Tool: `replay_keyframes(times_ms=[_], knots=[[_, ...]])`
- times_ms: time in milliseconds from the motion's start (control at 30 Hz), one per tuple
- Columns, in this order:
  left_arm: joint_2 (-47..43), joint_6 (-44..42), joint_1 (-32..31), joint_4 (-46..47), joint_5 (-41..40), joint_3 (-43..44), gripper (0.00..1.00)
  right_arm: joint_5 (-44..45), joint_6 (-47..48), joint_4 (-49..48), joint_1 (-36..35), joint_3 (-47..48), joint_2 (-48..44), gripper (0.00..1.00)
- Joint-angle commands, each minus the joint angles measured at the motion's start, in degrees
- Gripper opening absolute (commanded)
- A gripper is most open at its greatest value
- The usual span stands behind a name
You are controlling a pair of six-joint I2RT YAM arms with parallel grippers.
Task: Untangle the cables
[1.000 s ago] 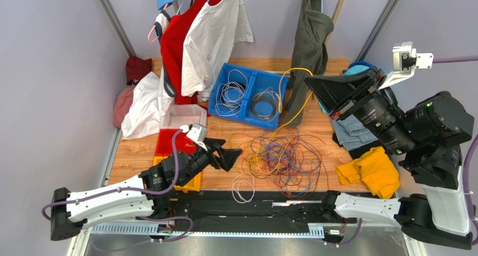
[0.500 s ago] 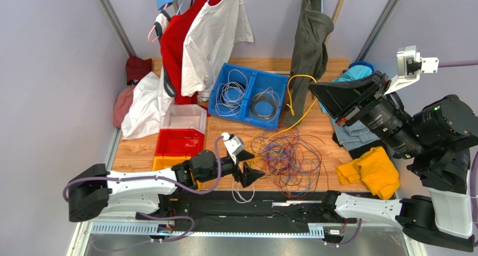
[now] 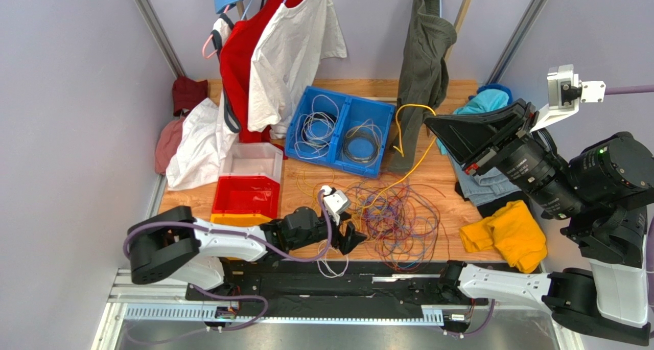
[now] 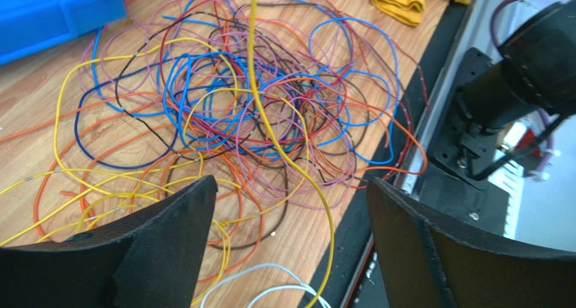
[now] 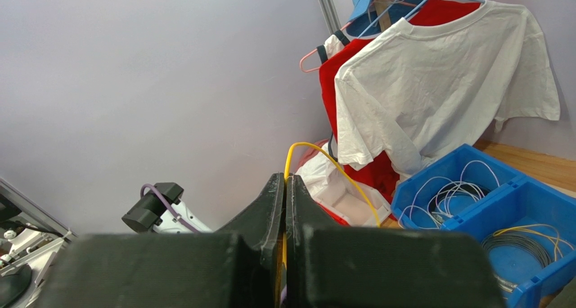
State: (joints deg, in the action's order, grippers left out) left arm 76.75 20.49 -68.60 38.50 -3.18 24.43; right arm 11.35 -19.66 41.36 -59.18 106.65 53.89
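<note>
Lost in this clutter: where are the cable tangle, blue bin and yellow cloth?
cable tangle (image 3: 391, 218), top view, its middle.
blue bin (image 3: 342, 131), top view, centre divider.
yellow cloth (image 3: 510, 235), top view, its middle.

We list the cables (image 3: 391, 216): thin wires in yellow, orange, blue, purple, red and brown, looped over one another in a loose heap at lower centre of the top view. One yellow strand (image 4: 253, 52) leaves the heap. In the left wrist view it runs up the middle to the top edge. One white loop (image 3: 331, 263) lies at the heap's lower left. Further coiled wires (image 3: 315, 126) fill both compartments of the blue bin (image 3: 331, 161), upper centre.
</note>
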Motion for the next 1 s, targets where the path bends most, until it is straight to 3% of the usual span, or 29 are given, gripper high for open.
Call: replay_keyframes(times_ms=[0, 133, 267, 333, 433, 467, 567, 667, 800, 967], knots=[[6.38, -0.02, -0.22, 7.89, -0.16, 3.61, 0.86, -1.25, -0.29, 0.21, -0.06, 0.66, -0.8, 0.0], [12.18, 2.09, -0.22, 12.64, 2.12, 4.75, 0.72, -0.99, -0.29, 0.3, -0.06, -0.04, -1.15, 0.0], [14.13, 3.06, -0.22, 14.06, 2.83, 5.2, 0.0, -0.11, 0.15, 0.47, -0.06, -1.09, -1.86, 0.0], [9.94, 4.38, -0.31, 13.18, 1.7, 3.62, 0.0, 0.77, 0.5, 0.82, -0.06, -1.79, -2.56, 0.0], [-1.45, 6.84, -0.22, 1.1, -2.44, 4.48, 0.0, 2.61, 0.85, 0.04, -0.06, -5.74, -4.84, 0.0], [-4.47, 7.37, -0.22, -12.44, -3.31, 6.14, 0.0, 3.23, 0.76, -0.58, -0.06, -9.41, -5.8, 0.0], [-13.8, 7.29, -0.31, -37.08, -5.17, 13.62, 0.0, 7.09, -0.11, -4.0, -0.06, -20.63, -12.99, 0.0], [-21.18, 8.5, -0.22, -52.15, -6.92, 17.76, 0.0, 13.24, -2.3, -7.43, -0.06, -29.63, -20.1, 0.0], [-30.85, 10.97, -0.22, -61.78, -10.52, 18.38, 0.0, 22.28, -6.26, -7.97, -0.06, -42.02, -26.72, 0.0], [-38.34, 11.41, -0.22, -70.22, -12.72, 18.64, 0.0, 28.37, -8.81, -3.84, 0.03, -45.92, -28.76, 0.0]])
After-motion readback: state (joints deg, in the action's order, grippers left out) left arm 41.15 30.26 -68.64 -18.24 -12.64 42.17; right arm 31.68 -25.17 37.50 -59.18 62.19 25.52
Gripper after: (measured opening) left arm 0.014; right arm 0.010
